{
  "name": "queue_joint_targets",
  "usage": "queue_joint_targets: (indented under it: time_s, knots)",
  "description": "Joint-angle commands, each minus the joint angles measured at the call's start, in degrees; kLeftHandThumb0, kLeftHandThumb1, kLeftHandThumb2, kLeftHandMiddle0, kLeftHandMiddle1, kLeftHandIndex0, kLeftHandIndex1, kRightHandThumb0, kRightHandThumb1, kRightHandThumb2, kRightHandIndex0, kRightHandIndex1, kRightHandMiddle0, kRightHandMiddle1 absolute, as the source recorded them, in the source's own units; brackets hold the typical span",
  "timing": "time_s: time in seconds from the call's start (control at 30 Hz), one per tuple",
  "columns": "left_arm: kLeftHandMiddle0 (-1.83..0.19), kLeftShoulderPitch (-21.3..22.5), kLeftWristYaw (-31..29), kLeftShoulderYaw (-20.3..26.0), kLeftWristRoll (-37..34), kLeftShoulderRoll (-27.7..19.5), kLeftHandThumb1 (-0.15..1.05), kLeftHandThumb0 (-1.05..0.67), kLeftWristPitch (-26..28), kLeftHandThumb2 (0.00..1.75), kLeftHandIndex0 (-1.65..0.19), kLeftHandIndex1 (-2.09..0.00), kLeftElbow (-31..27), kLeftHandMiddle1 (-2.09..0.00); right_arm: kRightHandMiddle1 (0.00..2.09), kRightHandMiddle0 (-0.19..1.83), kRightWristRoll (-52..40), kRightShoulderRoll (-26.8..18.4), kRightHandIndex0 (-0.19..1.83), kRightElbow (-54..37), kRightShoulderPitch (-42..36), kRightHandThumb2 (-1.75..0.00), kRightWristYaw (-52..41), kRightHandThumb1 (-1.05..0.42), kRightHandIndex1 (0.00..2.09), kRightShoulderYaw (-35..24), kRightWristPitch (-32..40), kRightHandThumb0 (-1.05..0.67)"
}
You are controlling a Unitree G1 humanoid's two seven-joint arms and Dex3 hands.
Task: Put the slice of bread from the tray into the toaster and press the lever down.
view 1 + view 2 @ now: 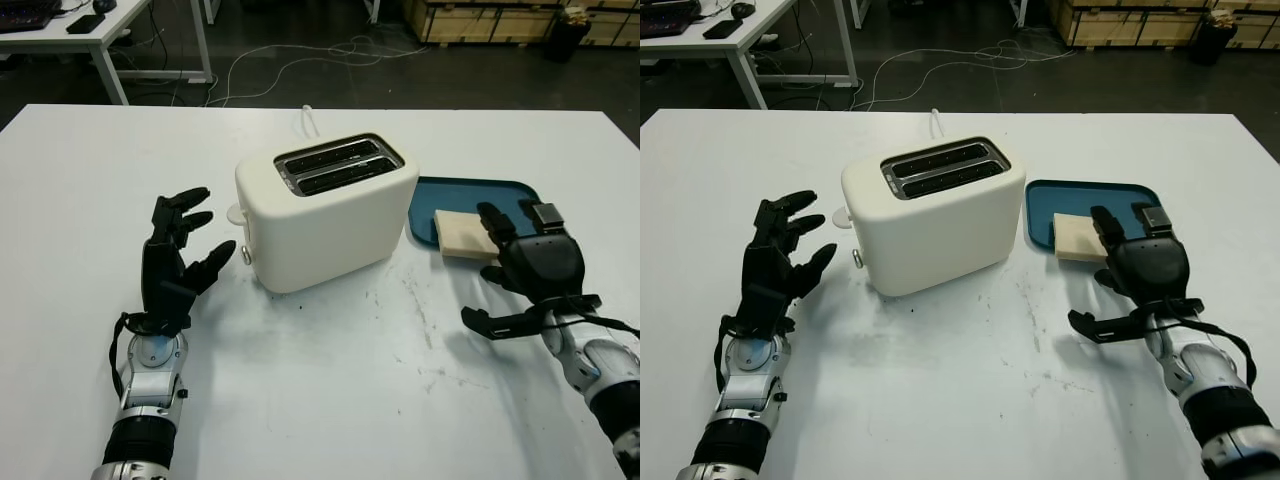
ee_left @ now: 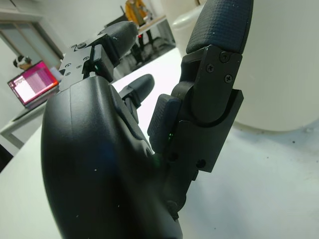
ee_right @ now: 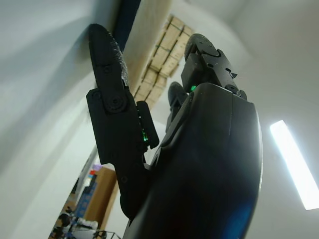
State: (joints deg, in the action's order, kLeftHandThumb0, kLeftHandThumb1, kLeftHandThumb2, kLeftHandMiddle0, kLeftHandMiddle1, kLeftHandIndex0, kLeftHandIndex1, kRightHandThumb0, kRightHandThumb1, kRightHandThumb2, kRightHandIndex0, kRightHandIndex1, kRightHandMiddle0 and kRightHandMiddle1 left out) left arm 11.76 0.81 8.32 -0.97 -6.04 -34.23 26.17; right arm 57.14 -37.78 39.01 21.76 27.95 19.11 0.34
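A dark floor strewn with pale cables (image 1: 300,62) is seen behind the workspace, with stacked wooden crates (image 1: 500,20) along the far wall and a white desk (image 1: 100,35) at the far left. Most of the head views is taken up by a broad white table (image 1: 330,400), marked with faint dark scuffs near its middle. At the centre of the table a cream two-slot toaster (image 1: 325,215) is set at a slight angle, both slots seen empty from above, and its lever (image 1: 235,213) is found on the end facing the left hand, in the raised position. Just to the right of the toaster a dark blue tray (image 1: 470,195) is laid flat on the table, close beside the toaster body. The slice of bread (image 1: 463,236) is placed on the near part of the tray, pale and square, lying flat. The right hand (image 1: 520,270) is held open at the near edge of the tray, its fingers (image 1: 495,225) extended over the bread's right side, with nothing gripped; whether the bread is actually touched cannot be told. The left hand (image 1: 180,255) is held open and upright near the toaster's lever end, apart from it, with nothing held.
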Motion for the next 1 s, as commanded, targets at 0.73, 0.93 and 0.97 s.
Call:
queue_joint_targets:
  time_s: [0.73,0.93,0.97]
  knots:
    - [0.0,1.66,-2.2,0.55,-1.82,-0.23,0.92,-1.05,-3.12,0.15,0.0,-1.02,1.55,-1.14,1.5,0.72,-1.63,3.66,1.08,21.21,8.64,-0.22,11.86,-0.92,1.74,11.34,-4.8,-0.47]
    - [0.0,1.86,-2.43,0.57,-2.23,-0.1,0.92,-1.05,-2.9,0.13,0.0,-1.03,1.76,-1.15,1.74,0.88,-1.21,3.48,1.22,21.93,9.22,-0.35,13.32,-0.92,1.75,13.45,-3.64,-0.56]
    - [0.0,1.9,-2.41,0.57,-2.22,-0.07,0.92,-1.05,-2.89,0.13,0.0,-1.03,1.84,-1.15,1.74,0.87,-1.21,3.43,1.21,21.88,9.22,-0.36,13.89,-0.92,1.75,13.62,-3.6,-0.56]
